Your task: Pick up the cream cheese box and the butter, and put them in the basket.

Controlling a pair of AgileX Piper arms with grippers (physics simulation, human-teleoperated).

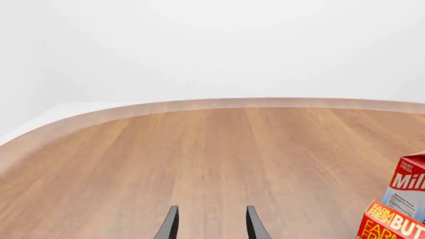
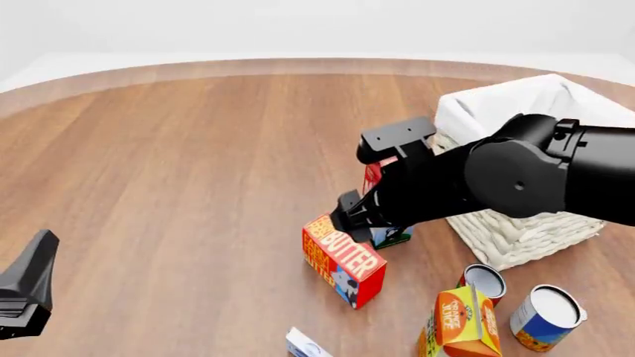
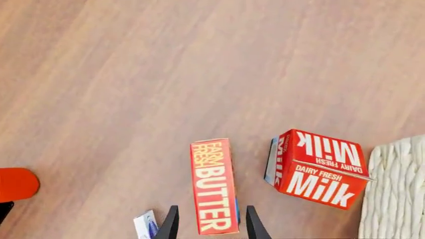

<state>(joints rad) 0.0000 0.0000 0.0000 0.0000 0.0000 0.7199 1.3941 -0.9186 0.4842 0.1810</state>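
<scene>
The butter [image 2: 343, 256] lies on the wooden table, red-and-orange with yellow and white lettering. In the right wrist view the butter [image 3: 214, 185] runs lengthwise between the two open fingers. My right gripper [image 2: 349, 217] is open and hovers just above the butter's far end. The cream cheese box [image 2: 308, 343], small and white with blue, lies near the front edge; it also shows in the right wrist view [image 3: 147, 224]. The wicker basket [image 2: 516, 230] stands at the right, partly hidden by the right arm. My left gripper [image 1: 210, 226] is open and empty, low at the front left [image 2: 28, 286].
A red-and-white Milk carton [image 3: 319, 167] stands between the butter and the basket. An orange juice carton [image 2: 462, 320] and two cans [image 2: 483, 281] [image 2: 546, 316] stand at the front right. The table's curved far edge [image 1: 219, 104] lies ahead of the left gripper.
</scene>
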